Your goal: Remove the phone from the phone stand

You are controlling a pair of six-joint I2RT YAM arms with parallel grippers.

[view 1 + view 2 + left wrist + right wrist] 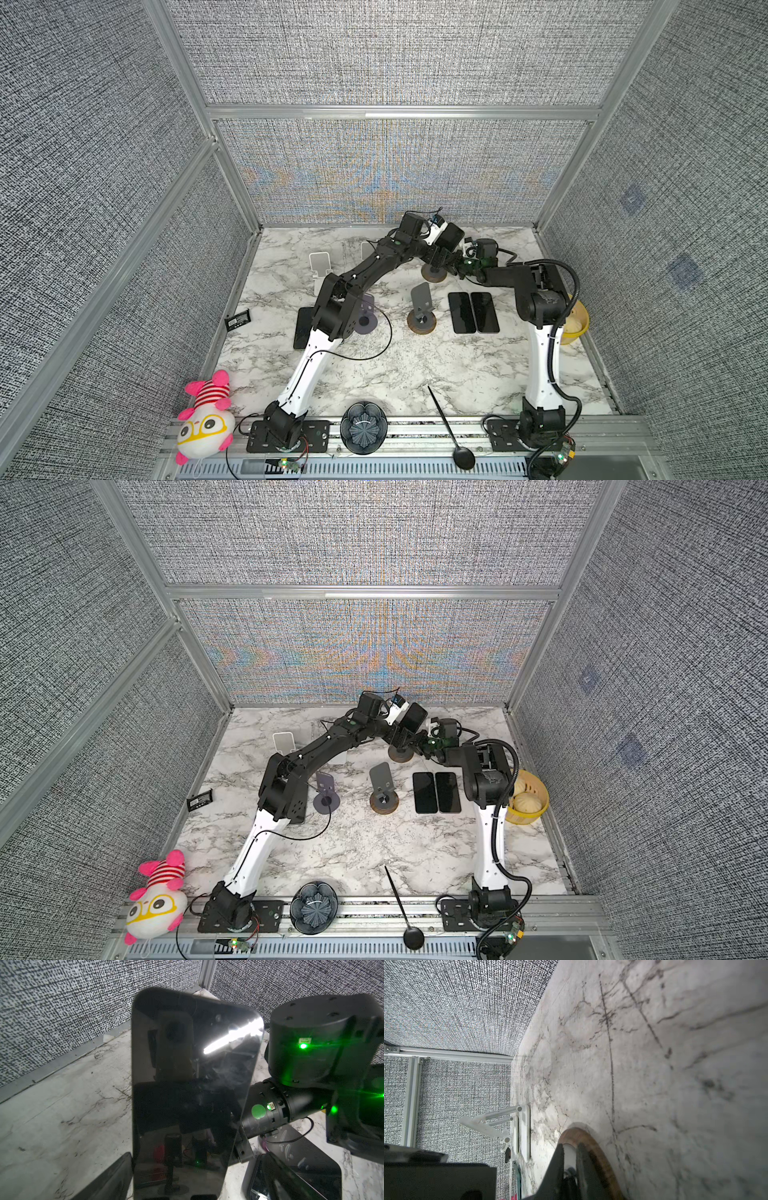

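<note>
The phone [187, 1088], a black slab with a dark glossy screen, stands upright and fills the left wrist view. My left gripper [195, 1156] is open around it, with one finger [113, 1180] close to the phone's edge and a gap on the other side. In both top views the arms hide only part of the phone, and the phone stand's round wooden base [433, 274] [401, 754] shows at the back centre. My left gripper [436, 258] meets my right gripper [456, 269] there. The right gripper [570, 1147] is shut on the phone stand, just above its wooden base [593, 1147].
Two black phones [473, 311] lie flat side by side. Nearby are a second wooden-based stand [422, 320], a purple stand [365, 320] and white stands [320, 266]. A yellow basket [584, 320] sits at the right edge. A dark bowl [363, 428] and a black spoon [451, 428] are in front.
</note>
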